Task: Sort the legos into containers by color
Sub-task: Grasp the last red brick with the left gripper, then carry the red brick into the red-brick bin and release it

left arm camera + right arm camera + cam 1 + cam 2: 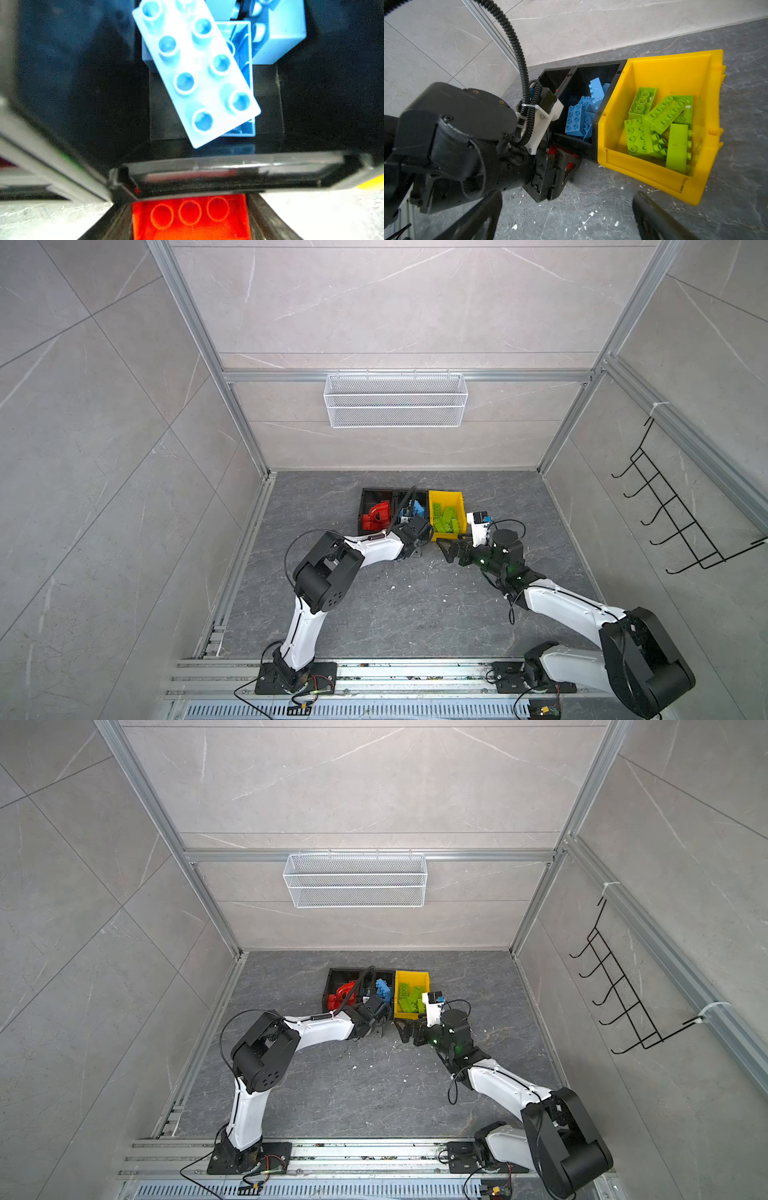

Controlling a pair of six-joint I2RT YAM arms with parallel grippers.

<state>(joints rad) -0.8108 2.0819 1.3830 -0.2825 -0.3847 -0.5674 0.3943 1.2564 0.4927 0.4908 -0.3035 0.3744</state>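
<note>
The left arm rises from its base at the near edge of the table. It folds at a raised elbow and runs its forearm toward the far edge, wrist bent down. The left tool is just in front of the middle black plastic bin. Its jaws are closing on two opposite sides of a red studded plastic brick on the table.

Blue studded bricks lie heaped in that bin. Red bricks sit in the left black plastic bin, and lime green bricks in the yellow plastic bin. The three bins stand touching in a row near the middle of the far edge.

The right arm reaches low from the near right corner. The right tool is released, jaws wide apart, just in front of the yellow bin and pointing toward the left tool.
</note>
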